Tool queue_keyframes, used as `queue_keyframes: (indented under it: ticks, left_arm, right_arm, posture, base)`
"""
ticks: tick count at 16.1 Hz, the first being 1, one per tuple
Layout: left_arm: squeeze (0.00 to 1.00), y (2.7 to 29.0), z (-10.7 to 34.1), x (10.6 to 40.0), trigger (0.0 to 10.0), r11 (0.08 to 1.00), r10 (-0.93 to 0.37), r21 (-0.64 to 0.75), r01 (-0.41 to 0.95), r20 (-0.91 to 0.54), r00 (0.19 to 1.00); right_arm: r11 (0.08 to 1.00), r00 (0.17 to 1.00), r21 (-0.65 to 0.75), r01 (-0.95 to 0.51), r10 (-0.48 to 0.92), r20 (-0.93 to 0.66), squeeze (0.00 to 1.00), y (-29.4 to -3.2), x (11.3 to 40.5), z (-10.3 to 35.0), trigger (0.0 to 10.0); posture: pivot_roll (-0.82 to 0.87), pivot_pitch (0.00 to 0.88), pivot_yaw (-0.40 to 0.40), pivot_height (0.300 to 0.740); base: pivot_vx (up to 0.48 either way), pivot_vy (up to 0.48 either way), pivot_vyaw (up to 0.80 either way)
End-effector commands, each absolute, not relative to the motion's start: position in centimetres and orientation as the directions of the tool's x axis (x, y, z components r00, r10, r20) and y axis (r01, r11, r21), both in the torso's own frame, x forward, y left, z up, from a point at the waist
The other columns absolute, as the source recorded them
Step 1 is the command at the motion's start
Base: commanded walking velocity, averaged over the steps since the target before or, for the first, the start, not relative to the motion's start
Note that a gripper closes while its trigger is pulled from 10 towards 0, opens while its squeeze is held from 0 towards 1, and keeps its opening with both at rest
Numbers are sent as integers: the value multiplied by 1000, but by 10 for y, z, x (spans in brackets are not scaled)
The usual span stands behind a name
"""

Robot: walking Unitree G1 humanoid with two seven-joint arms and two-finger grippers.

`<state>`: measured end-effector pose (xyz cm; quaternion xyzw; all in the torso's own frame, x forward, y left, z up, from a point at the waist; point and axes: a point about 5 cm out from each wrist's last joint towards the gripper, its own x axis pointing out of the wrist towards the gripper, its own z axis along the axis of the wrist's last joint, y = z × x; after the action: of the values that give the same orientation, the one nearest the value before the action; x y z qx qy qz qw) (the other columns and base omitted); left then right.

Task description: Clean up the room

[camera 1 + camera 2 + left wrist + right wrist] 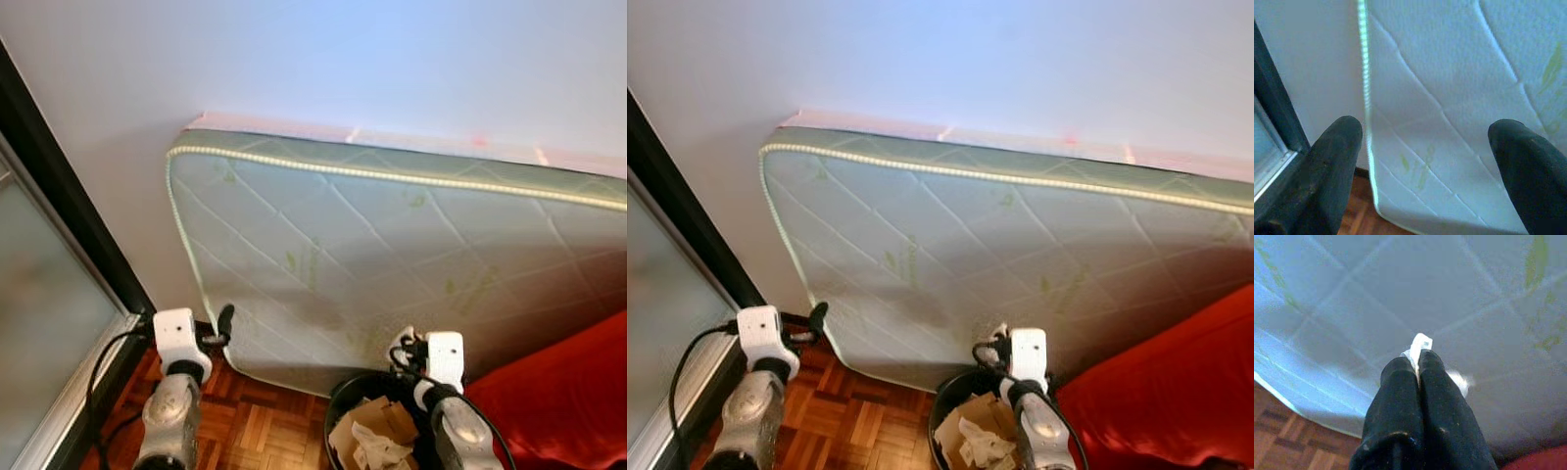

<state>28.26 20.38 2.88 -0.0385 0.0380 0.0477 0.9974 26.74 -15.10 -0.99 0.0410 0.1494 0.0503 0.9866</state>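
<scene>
Both head eyes look forward and down at the quilted mattress [392, 264] leaning on the wall, sharing only part of it. Each wrist camera faces that mattress from close by, along its own black fingers.

The mattress [392, 255] is showing pale white quilting in a diamond pattern with green leaf prints and a green border. The parquet floor [255, 416] is showing reddish-brown wood. The bin [345, 397] is showing black, beside red fabric [563, 392].
</scene>
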Motion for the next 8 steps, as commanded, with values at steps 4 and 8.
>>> queue_keyframes:
  ticks: [4,8]
  left_arm:
    - [0,201,29,280,10000,995,73,-69,-78,-70,995]
    - [0,201,30,280,10000,995,64,-65,-69,-71,995]
  right_arm:
    - [994,954,90,-62,85,-286,0,-152,263,-12,10000]
    - [996,952,74,-49,69,-300,0,-155,263,-13,10000]
  posture:
    - [69,66,-33,735]
    - [67,51,-32,710]
  base:
    - [0,0,0]
    - [0,0,0]
